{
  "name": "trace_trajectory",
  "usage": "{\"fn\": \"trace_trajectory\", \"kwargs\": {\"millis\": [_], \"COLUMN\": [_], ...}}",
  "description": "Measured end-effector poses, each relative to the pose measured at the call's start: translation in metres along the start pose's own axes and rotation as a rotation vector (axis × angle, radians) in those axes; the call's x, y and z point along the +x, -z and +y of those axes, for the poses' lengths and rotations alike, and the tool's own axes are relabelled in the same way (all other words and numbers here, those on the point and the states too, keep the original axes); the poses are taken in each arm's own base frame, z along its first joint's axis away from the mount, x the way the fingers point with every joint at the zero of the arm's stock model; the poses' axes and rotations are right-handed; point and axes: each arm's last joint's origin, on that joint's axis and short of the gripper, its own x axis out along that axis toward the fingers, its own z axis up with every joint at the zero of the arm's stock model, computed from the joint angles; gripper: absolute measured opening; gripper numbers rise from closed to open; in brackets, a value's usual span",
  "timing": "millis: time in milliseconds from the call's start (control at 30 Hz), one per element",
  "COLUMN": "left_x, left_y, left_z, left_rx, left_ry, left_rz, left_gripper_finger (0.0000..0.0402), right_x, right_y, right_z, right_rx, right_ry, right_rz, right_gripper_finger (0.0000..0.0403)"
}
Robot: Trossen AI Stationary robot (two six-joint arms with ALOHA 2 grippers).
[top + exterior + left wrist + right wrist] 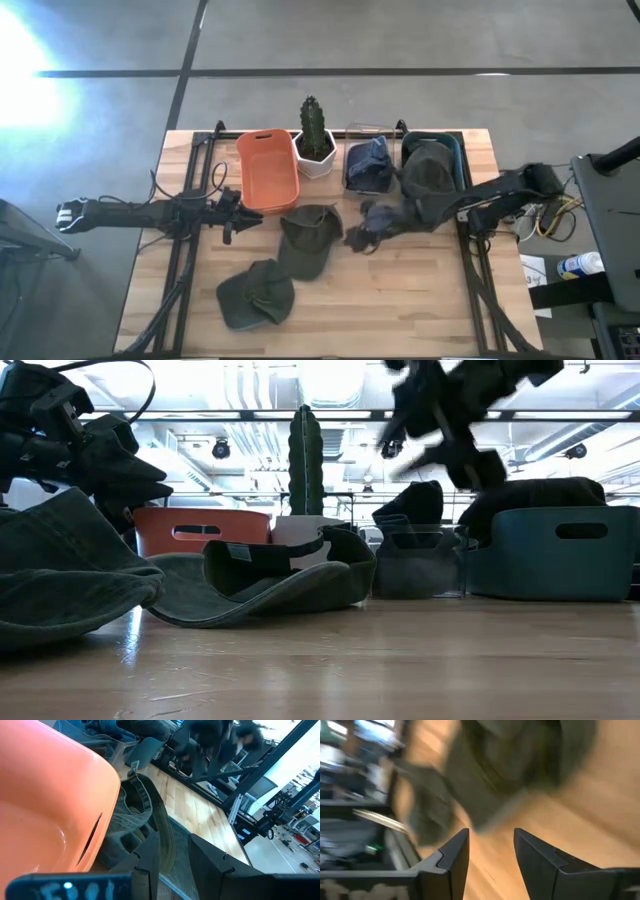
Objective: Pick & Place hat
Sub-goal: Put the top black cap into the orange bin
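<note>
Two olive hats lie on the wood: one mid-table, brim up, the other toward the near edge. My left gripper hangs open beside the orange bin. In its wrist view the fingers stand over the middle hat without touching it. My right gripper is raised above the table and open, with nothing between its fingers. A dark bluish shape shows at its tip in the high view; what it is I cannot tell.
Along the far edge stand the orange bin, a cactus in a white pot, a clear bin holding dark blue hats and a teal bin holding an olive hat. Bare wood lies at the near right.
</note>
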Motion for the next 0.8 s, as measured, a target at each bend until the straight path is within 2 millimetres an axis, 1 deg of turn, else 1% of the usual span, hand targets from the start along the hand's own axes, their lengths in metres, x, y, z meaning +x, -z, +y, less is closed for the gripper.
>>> {"fn": "trace_trajectory", "kwargs": {"millis": [133, 233, 300, 433, 533, 800], "left_x": [0.0, 0.0, 0.0, 0.0, 0.0, 0.0], "left_y": [0.0, 0.0, 0.0, 0.0, 0.0, -0.001], "left_z": [0.0, 0.0, 0.0, 0.0, 0.0, 0.0], "left_rx": [-0.027, -0.097, -0.149, -0.234, -0.27, -0.416], "left_ry": [-0.002, -0.002, -0.002, -0.002, -0.002, 0.004], "left_rz": [-0.002, -0.002, -0.002, -0.002, -0.002, -0.008], "left_gripper_finger": [0.0094, 0.0094, 0.0094, 0.0094, 0.0094, 0.0094], "right_x": [0.034, 0.056, 0.068, 0.086, 0.097, 0.125], "right_y": [0.014, 0.017, 0.017, 0.015, 0.013, 0.004], "right_z": [-0.009, -0.013, -0.011, -0.001, 0.003, -0.002], "right_rx": [0.093, 0.183, 0.219, 0.222, 0.22, 0.251], "right_ry": [0.098, 0.124, 0.111, 0.076, 0.085, 0.13], "right_rz": [0.1, 0.095, 0.087, 0.081, 0.08, 0.066], "right_gripper_finger": [0.015, 0.015, 0.015, 0.015, 0.015, 0.015]}}
